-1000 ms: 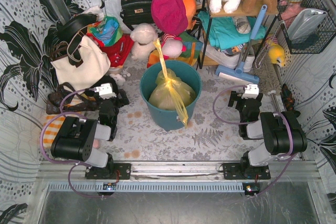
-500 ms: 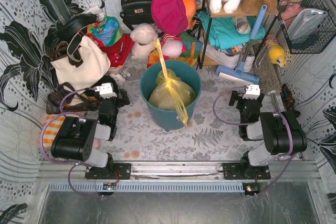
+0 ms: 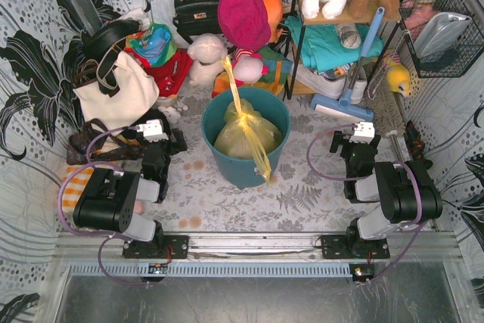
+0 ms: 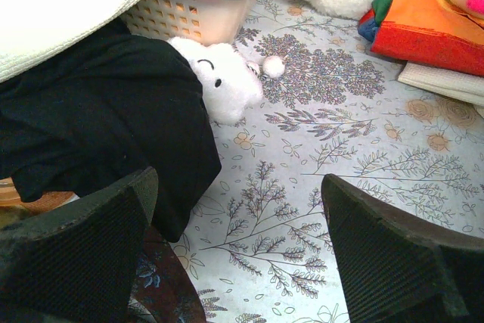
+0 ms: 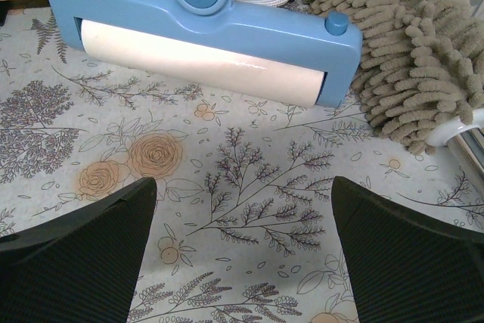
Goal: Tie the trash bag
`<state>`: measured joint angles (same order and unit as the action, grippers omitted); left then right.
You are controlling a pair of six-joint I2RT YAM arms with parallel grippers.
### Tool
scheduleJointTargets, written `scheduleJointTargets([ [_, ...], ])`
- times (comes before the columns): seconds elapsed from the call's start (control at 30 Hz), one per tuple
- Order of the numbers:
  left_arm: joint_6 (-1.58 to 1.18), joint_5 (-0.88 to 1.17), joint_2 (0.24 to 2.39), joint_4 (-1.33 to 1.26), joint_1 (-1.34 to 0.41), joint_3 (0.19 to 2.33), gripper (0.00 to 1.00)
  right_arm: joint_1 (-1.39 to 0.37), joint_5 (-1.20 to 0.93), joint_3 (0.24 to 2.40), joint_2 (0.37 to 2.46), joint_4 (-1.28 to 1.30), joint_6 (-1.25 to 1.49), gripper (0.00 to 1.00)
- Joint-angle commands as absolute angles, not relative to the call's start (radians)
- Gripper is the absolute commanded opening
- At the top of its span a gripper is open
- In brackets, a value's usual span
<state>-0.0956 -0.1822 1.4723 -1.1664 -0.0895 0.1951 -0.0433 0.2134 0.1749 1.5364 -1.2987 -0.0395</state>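
Observation:
The yellow-green trash bag (image 3: 246,135) sits inside the teal bin (image 3: 246,164) at the table's middle. Its neck is knotted; one twisted tail stands up toward the back (image 3: 231,81) and another hangs over the bin's front rim (image 3: 262,160). My left gripper (image 3: 157,132) is open and empty, low over the table left of the bin, seen in the left wrist view (image 4: 238,251). My right gripper (image 3: 359,135) is open and empty right of the bin, seen in the right wrist view (image 5: 242,251). Neither touches the bag.
A cream tote bag (image 3: 113,88) and black fabric (image 4: 106,126) lie by my left gripper, with a small white plush (image 4: 223,81) and a basket (image 4: 189,9). A blue lint roller (image 5: 204,28) and grey mop head (image 5: 408,58) lie ahead of my right gripper. Toys and a shelf (image 3: 340,28) fill the back.

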Motion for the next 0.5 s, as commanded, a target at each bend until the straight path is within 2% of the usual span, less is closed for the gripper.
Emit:
scheduleJointTargets([
  [0.0,-0.08,-0.179,1.47,-1.223,-0.083,0.207,0.98,-0.037,0.224,0.188,1.542,-1.325,-0.037,0.97],
  [0.47,-0.082,-0.179,1.47,-1.221,-0.083,0.208,0.98,-0.037,0.218,0.189,1.542,-1.321,-0.035,0.97],
])
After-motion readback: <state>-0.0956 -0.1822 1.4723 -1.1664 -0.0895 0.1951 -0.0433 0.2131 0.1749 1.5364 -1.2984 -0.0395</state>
